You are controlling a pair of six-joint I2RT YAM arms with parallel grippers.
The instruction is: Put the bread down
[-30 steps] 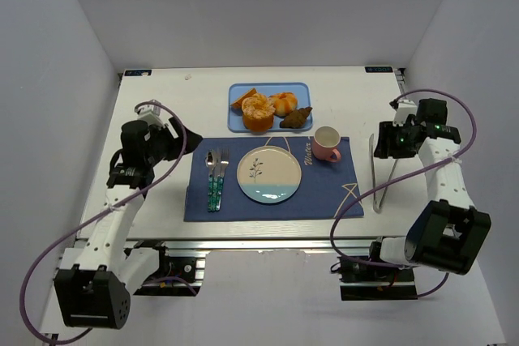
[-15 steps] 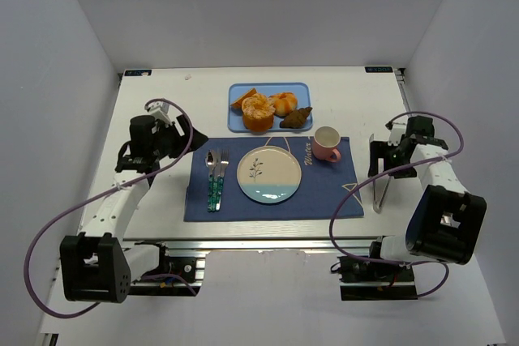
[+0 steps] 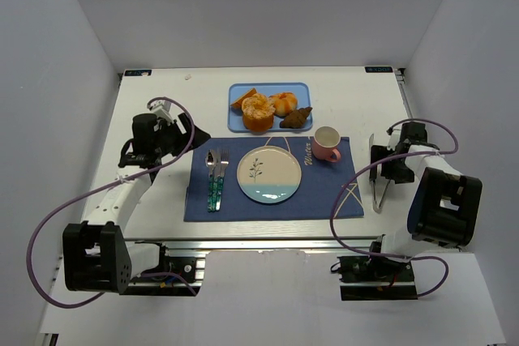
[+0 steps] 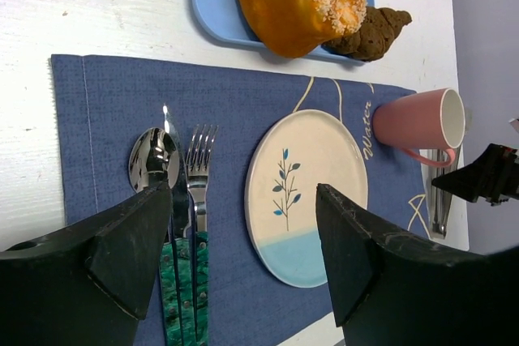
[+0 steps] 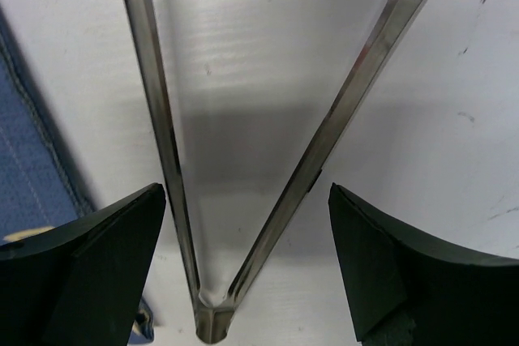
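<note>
Overhead view of a white desk [image 3: 162, 95] closed in by pale walls at the left, back and right. Bare desk lies open on both sides of a dark blue cloth placemat [image 3: 324, 192], which sits close to the front edge.

Behind the mat, just short of it, a light blue rectangular tray [image 3: 270, 86] sits near the middle of the desk. The bread [image 3: 297, 117] lies in the tray's front right corner, one tip reaching the right rim. It is small, dark brown and croissant-shaped, with a ridged surface and tapered ends. Just beside it stands a taller orange-golden muffin [image 3: 258, 113].

On the mat are a round cream plate [image 3: 268, 173] with a leaf sprig and a pale blue band, a pink cup [image 3: 327, 143] at its right, and teal-handled cutlery [image 3: 216, 176] at its left. Pale cursive script beside the cup seems to read "Water". Small labels at the desk's rear corners are too small to read.

The left hand [image 3: 195, 139] hangs over bare desk by the mat's left edge, fingers spread with nothing between them. The right hand [image 3: 388, 169] is low over metal tongs [image 3: 379, 188] lying right of the mat. Its fingers are spread wide on either side of the tongs' two arms, not touching them.
</note>
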